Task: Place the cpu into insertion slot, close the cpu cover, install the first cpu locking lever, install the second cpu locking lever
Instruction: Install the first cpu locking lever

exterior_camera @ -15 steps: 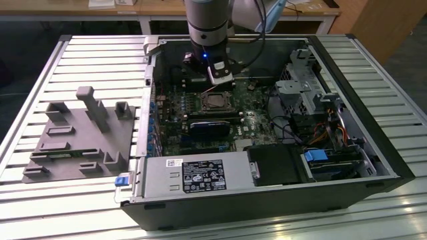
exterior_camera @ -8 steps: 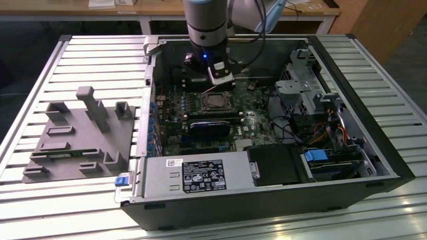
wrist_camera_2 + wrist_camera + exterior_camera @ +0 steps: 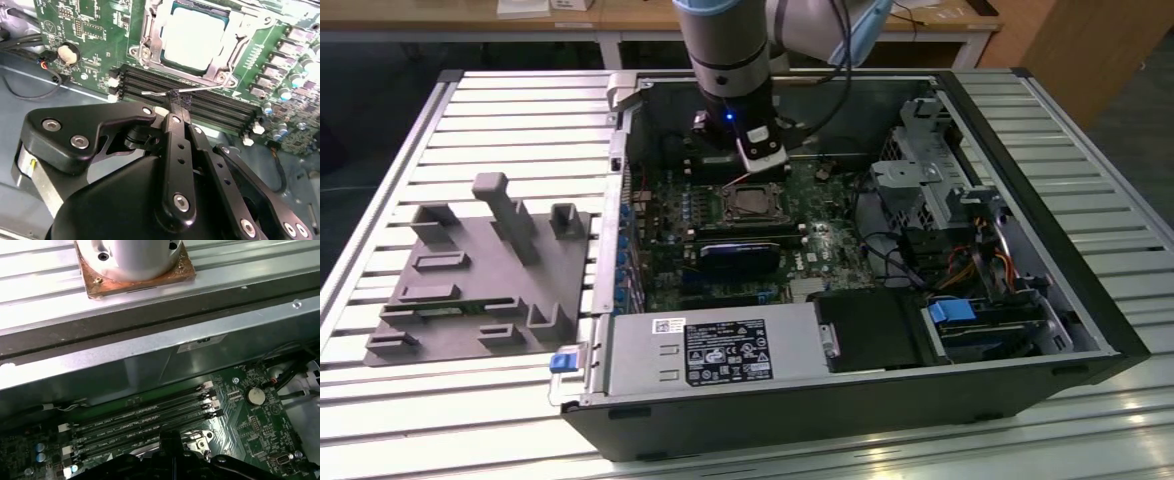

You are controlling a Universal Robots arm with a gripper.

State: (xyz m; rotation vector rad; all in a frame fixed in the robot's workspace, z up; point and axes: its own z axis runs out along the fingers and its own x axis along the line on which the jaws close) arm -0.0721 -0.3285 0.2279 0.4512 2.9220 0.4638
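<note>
In the exterior view, the arm reaches down into the open computer case point(image 3: 854, 415), and the gripper point(image 3: 761, 168) hangs just above the insertion slot point(image 3: 730, 203), on the slot's side toward the case's back wall. From here I cannot tell whether its fingers are apart or together.

In the second wrist view, the cpu point(image 3: 197, 35) sits flat in the slot with its pale top showing through the window of the cpu cover point(image 3: 227, 52). The cover looks folded down around it. The black fingers are pinched together on a thin wire locking lever point(image 3: 210, 88), which lies just beside the slot, across the near edge of the memory slots point(image 3: 210, 107). By my reckoning, seating the chip and closing the cover are done and the lever work is under way. The held lever looks swung out rather than hooked down. I cannot tell whether it is the first or the second, nor whether the other one is latched.

In the first wrist view, the memory slots run beside the insertion slot, with a coin battery point(image 3: 256, 396) further off. The lever is too hidden by the gripper's linkage to judge.
</note>
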